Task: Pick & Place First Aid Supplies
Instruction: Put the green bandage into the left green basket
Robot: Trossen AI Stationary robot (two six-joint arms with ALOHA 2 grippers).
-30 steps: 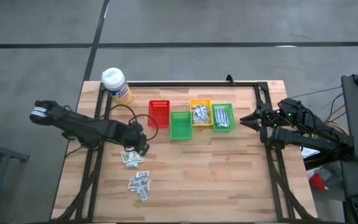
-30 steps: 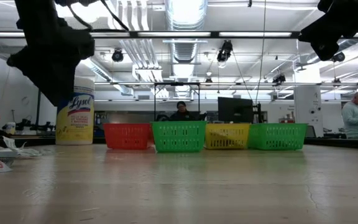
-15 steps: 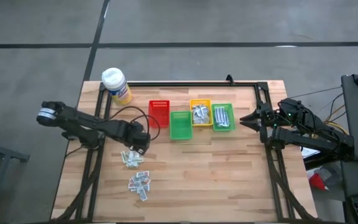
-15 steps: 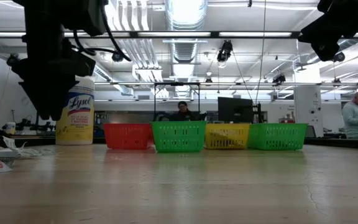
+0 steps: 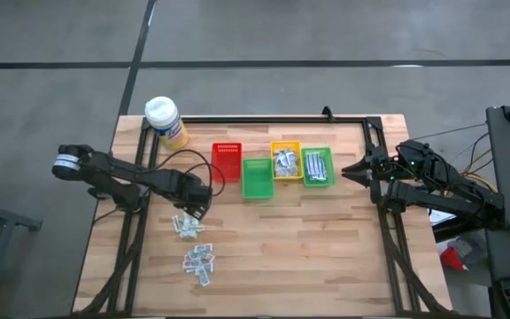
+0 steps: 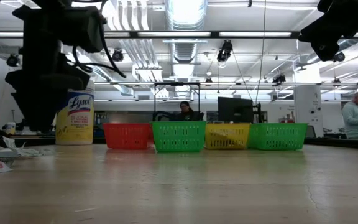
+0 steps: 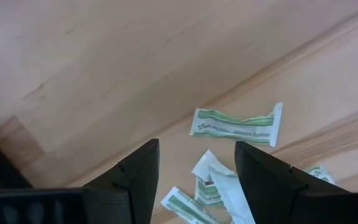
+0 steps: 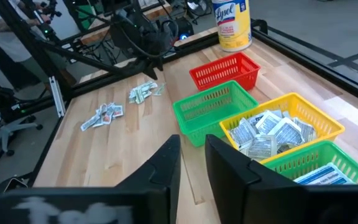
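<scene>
Two small heaps of first aid supplies lie flat on the wooden table: pale greenish sachets and, nearer the front edge, a second heap. My left gripper hangs just above the far side of the first heap, pointing down. Its fingers are open; a green-striped sachet lies beyond them and crumpled sachets lie below the gap. My right gripper waits at the table's right side, raised; its fingers stand a narrow gap apart with nothing between.
A row of small bins stands at the table's far middle: red, green, yellow with silvery packets, and green with striped strips. A yellow bottle stands at the far left corner. Bare wood lies toward the near right.
My left gripper has sunk toward the greenish sachets and tipped until it points straight down; in the low view its dark bulk has shifted left and lower. The sachets have not moved. My right arm has kept still.
</scene>
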